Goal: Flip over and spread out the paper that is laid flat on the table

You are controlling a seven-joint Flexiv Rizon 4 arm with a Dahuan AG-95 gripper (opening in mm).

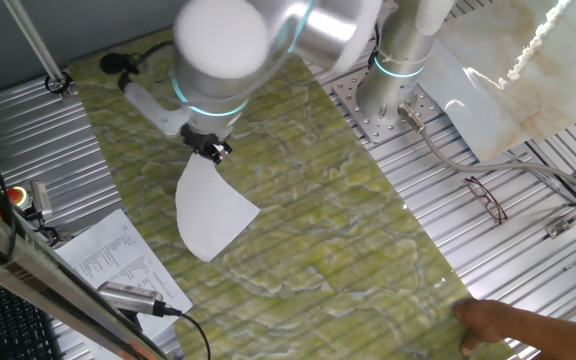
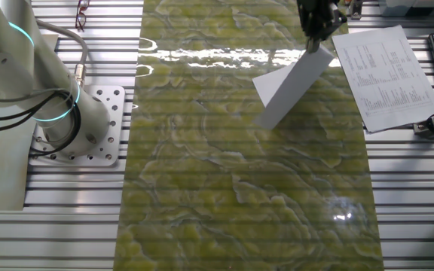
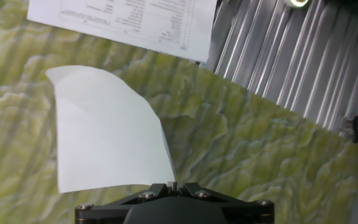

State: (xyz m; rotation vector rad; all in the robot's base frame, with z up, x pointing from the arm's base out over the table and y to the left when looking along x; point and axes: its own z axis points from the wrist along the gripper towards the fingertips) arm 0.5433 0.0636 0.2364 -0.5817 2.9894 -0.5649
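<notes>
The paper (image 1: 211, 212) is a blank white sheet, pinched at one edge and hanging curved above the green-yellow table (image 1: 328, 210). My gripper (image 1: 208, 147) is shut on its top edge. In the other fixed view the gripper (image 2: 316, 39) holds the paper (image 2: 292, 86) slanting down toward the table (image 2: 239, 188). In the hand view the paper (image 3: 107, 137) spreads away from the closed gripper (image 3: 174, 185), its far corner near the table (image 3: 253, 149).
A printed sheet (image 1: 118, 255) lies on the ribbed metal beside the table, also in the other fixed view (image 2: 386, 68). Glasses (image 1: 486, 198) rest on the metal. A person's hand (image 1: 513, 325) is at the table's near corner. A white marble-look slab (image 1: 508, 70) lies flat to the right of the arm base.
</notes>
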